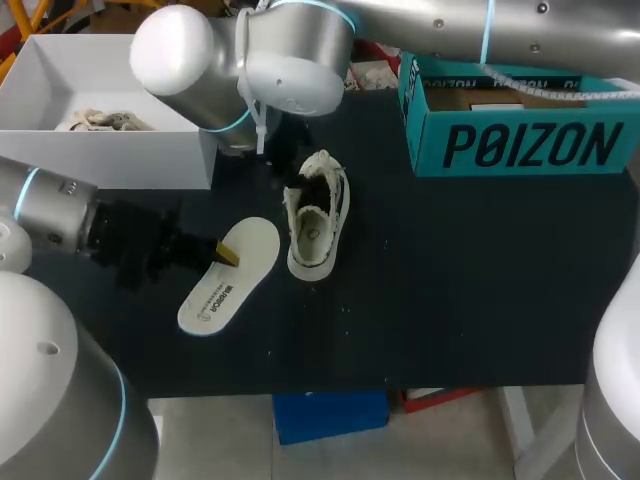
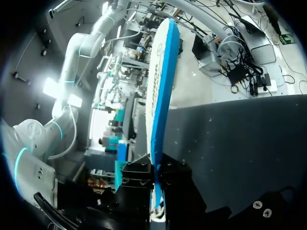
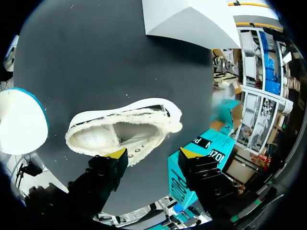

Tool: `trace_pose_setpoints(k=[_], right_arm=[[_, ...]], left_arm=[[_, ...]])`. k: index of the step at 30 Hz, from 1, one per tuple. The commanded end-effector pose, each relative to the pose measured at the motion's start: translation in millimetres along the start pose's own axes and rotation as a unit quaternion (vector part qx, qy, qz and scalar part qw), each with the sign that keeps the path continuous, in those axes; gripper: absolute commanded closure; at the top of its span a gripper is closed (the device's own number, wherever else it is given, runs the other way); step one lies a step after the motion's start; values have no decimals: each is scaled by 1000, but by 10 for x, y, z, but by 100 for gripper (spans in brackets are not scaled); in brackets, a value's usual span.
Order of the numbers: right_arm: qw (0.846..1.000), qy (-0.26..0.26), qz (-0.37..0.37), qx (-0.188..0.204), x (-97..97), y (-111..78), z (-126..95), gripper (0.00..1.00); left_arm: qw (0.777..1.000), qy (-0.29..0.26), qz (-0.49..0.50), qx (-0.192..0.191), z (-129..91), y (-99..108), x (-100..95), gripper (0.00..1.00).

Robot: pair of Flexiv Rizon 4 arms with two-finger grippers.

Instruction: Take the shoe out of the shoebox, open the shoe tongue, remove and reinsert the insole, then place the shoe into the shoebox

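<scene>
A white low-top shoe (image 1: 318,215) lies on the black table with its opening upward. Beside it, my left gripper (image 1: 226,253) is shut on the side edge of the white, blue-edged insole (image 1: 230,275). In the left wrist view the insole (image 2: 160,86) runs edge-on out from between the fingers of that gripper (image 2: 157,194). My right gripper (image 3: 153,153) hangs open just above the shoe (image 3: 122,132), one yellow tip by the shoe's collar. The arm hides only part of this gripper in the head view. The teal shoebox (image 1: 520,140) stands at the back right.
A white open box (image 1: 110,155) with another pale shoe (image 1: 100,120) inside stands at the back left. My right arm's big joints (image 1: 250,60) reach across the table's back. Bare black tabletop (image 1: 470,270) stretches right of the shoe.
</scene>
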State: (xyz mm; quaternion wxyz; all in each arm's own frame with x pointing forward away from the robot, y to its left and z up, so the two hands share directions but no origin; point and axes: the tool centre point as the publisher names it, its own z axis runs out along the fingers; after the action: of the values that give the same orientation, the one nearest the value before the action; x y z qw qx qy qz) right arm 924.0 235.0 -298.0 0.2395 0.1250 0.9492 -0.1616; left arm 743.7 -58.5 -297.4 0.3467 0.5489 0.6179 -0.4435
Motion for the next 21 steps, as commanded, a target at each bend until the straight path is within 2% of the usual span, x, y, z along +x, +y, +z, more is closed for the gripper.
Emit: trace_pose_setpoints(k=[1, 7, 21], right_arm=[[1000, -16, 24, -7, 207, -70, -25, 0], [998, -12, 58, -14, 376, -30, 74, 0], [995, 3, 93, -30, 591, 48, 359, 0]], left_arm=[[1000, 1, 1, -1, 10, 0, 3, 100], [1000, 1, 1, -1, 10, 0, 3, 100], [1000, 1, 1, -1, 10, 0, 3, 100]])
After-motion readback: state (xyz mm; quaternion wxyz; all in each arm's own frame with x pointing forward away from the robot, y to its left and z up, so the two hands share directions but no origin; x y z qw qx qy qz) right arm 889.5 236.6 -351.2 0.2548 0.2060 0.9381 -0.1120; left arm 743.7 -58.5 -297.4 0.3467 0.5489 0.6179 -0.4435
